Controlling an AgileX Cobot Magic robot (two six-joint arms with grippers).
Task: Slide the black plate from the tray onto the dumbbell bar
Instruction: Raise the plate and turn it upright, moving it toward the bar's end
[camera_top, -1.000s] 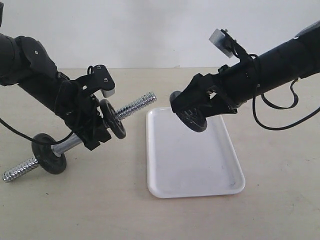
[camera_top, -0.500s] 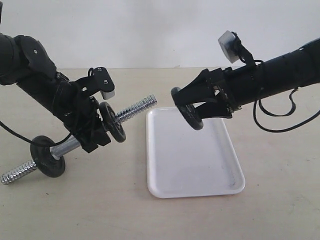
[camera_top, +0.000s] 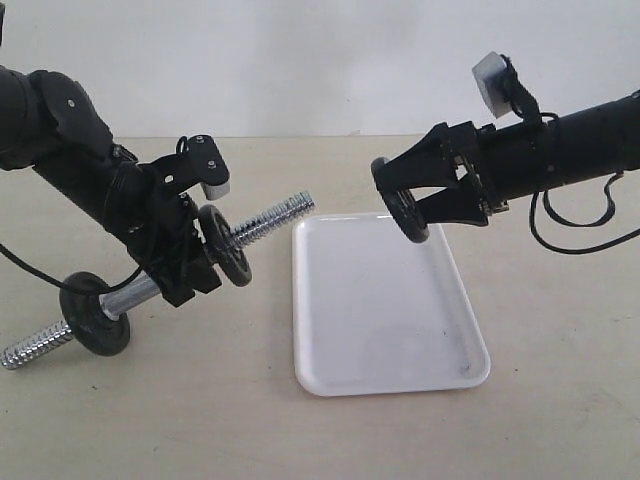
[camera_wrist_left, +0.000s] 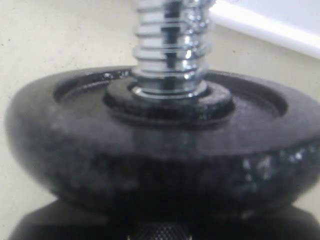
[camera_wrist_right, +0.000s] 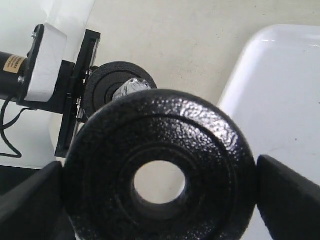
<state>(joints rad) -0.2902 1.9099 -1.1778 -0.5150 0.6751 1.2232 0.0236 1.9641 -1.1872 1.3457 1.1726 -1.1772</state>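
Black round cast-iron plate (camera_wrist_right: 210, 145), clamped in your right gripper (camera_top: 402, 200), hangs over the far edge of the white plastic tray (camera_top: 380, 372); left gripper (camera_top: 190, 262) grasps the chrome dumbbell bar (camera_top: 272, 217), well apart.

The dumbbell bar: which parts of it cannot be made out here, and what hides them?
- Exterior view: the left gripper covers the middle of the dumbbell bar.
- Left wrist view: the top edge cuts the bar; a mounted disc hides the grip; blurred.
- Right wrist view: the black plate hides the bar except its tip.
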